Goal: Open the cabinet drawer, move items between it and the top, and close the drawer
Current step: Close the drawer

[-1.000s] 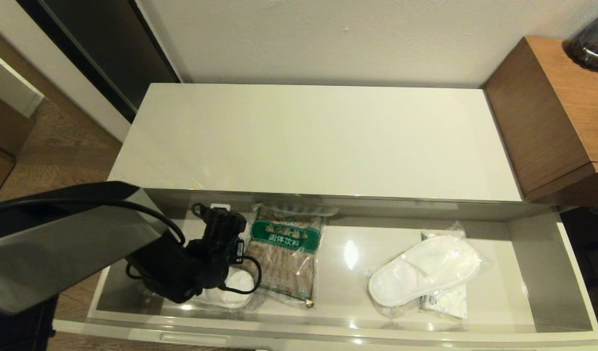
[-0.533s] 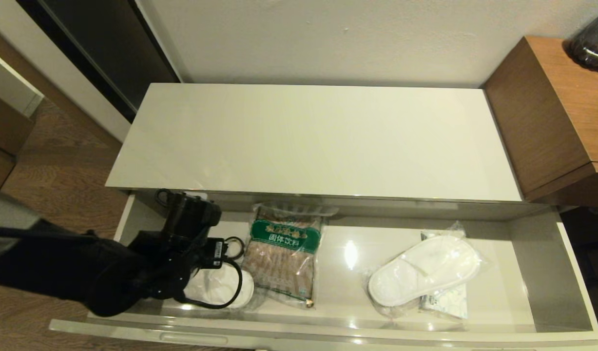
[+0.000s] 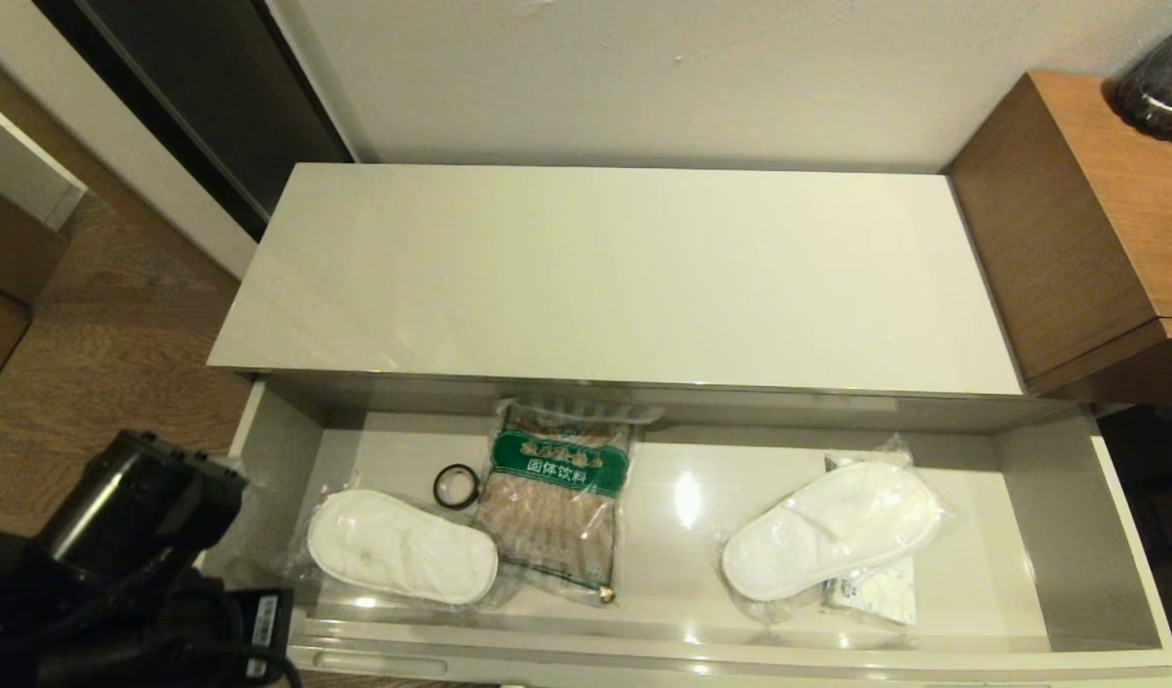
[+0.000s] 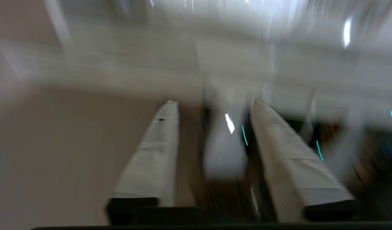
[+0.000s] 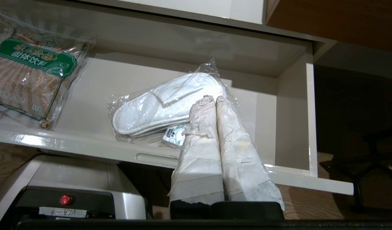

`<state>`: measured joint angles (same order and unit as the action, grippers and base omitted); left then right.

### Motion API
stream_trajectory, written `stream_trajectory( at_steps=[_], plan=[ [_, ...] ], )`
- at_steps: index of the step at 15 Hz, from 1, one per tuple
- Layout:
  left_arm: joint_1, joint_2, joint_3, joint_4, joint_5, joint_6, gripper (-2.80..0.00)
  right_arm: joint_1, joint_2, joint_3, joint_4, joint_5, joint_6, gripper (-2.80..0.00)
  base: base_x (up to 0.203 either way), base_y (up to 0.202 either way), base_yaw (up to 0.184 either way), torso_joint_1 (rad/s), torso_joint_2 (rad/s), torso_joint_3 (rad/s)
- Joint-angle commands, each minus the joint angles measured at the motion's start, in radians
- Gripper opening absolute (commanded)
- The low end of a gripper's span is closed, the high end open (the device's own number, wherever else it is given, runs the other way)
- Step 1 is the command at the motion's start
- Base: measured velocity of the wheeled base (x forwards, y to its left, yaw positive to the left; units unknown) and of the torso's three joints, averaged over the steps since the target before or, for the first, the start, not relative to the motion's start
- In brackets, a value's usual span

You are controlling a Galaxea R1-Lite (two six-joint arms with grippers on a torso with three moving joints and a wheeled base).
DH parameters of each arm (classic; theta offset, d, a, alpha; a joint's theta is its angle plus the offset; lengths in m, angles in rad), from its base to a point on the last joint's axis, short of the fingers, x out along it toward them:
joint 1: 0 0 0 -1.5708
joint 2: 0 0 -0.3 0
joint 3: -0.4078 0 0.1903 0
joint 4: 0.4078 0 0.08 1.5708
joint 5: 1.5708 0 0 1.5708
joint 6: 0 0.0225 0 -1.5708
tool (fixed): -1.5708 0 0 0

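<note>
Since the drawer (image 3: 1130, 535) stands pulled out and the cabinet top (image 3: 624, 277) carries nothing, we judge the items have just been put inside and the drawer is ours to close. Our left gripper (image 4: 211, 105) hangs outside the drawer's left front corner, its two fingers set well apart with nothing between them. Nearest to it, just inside that corner, lies the left slipper pair (image 3: 401, 547) in a clear bag. Just beyond that, towards the drawer's back, sits the small tape roll (image 3: 456, 485), a thin black ring lying flat. A brown bag with a green label (image 3: 559, 497) lies farther across.

Our right gripper (image 5: 215, 97) waits below and in front of the drawer's right part, fingers pressed together and empty. Straight ahead of its tips lies the right slipper pair (image 5: 164, 103), also bagged, with a flat white packet (image 5: 174, 134) tucked partly beneath it.

We expect the slippers to be light, soft and squashy, and the glossy wrap slippery. We would pinch across the middle of the sole, film and slipper together. The roll looks stiff and light; we would take it across its rim. The packet is thin and lies flat, so it looks hardest to get a finger under.
</note>
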<state>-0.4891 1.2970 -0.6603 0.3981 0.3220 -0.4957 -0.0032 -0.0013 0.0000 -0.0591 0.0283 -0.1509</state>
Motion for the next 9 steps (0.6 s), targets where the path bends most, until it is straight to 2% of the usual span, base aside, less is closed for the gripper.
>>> stream_trajectory(
  at_steps=[1, 4, 9],
  plan=[
    [-0.002, -0.042, 0.072, 0.049, -0.056, -0.048, -2.8, 0.0, 0.001, 0.0, -0.001, 0.001, -0.001, -2.8, 0.0, 0.0, 0.0, 0.0, 0.0, 0.0],
    [-0.005, -0.002, 0.198, -0.026, -0.062, -0.051, -2.8, 0.0, 0.001, 0.0, -0.001, 0.001, -0.001, -2.8, 0.0, 0.0, 0.0, 0.0, 0.0, 0.0],
    [-0.007, 0.277, 0.306, -0.343, -0.065, -0.069, -2.8, 0.0, 0.001, 0.0, -0.001, 0.001, -0.001, -2.8, 0.0, 0.0, 0.0, 0.0, 0.0, 0.0]
  ],
)
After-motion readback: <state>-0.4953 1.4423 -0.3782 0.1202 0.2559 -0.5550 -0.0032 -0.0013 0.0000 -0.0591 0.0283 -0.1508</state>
